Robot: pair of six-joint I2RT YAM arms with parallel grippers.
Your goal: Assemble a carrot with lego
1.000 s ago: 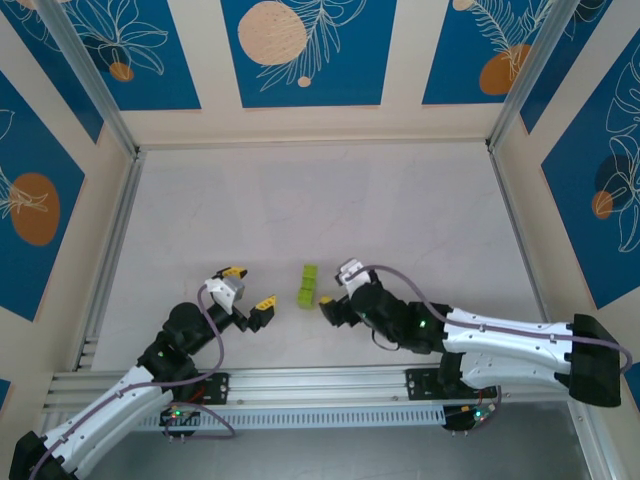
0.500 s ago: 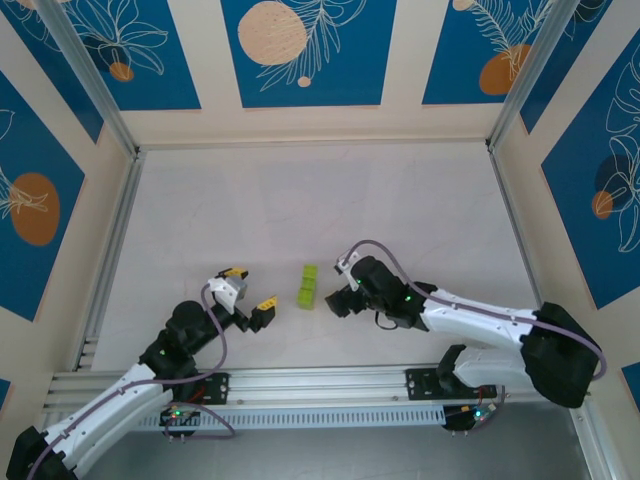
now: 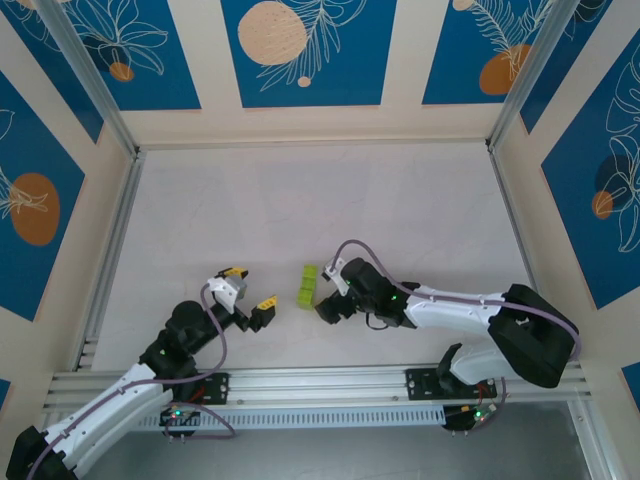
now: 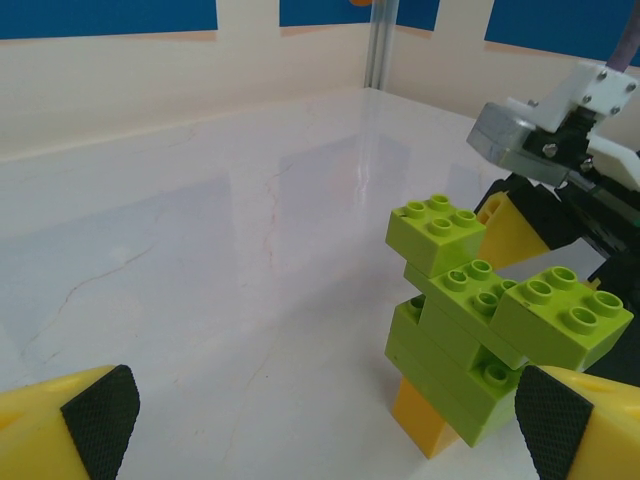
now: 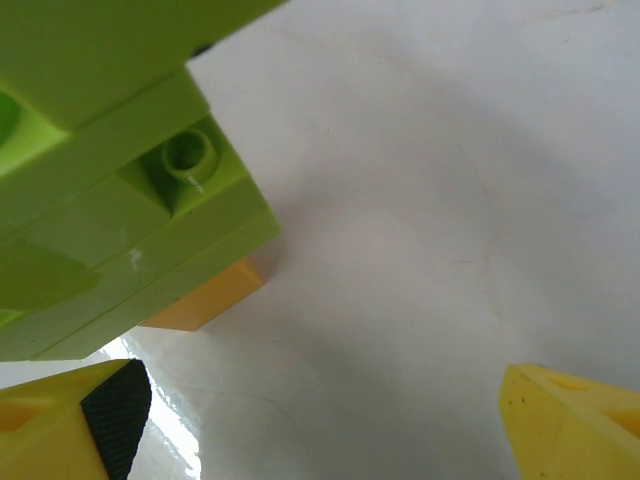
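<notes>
**Light:** bright and even, from overhead. On the desk (image 3: pixel 300 200) you get only short, soft shadows.
**Glare:** a pale sheen with blue wall reflections toward 12 o'clock in your left wrist view, and a white hotspot at 7 o'clock in your right wrist view.
**Focus:** the right wrist view blurs the close carrot (image 5: pixel 100 200) at 10 o'clock, and the fingers (image 5: pixel 570 420) look soft.
**Top view:** sharp.
</notes>
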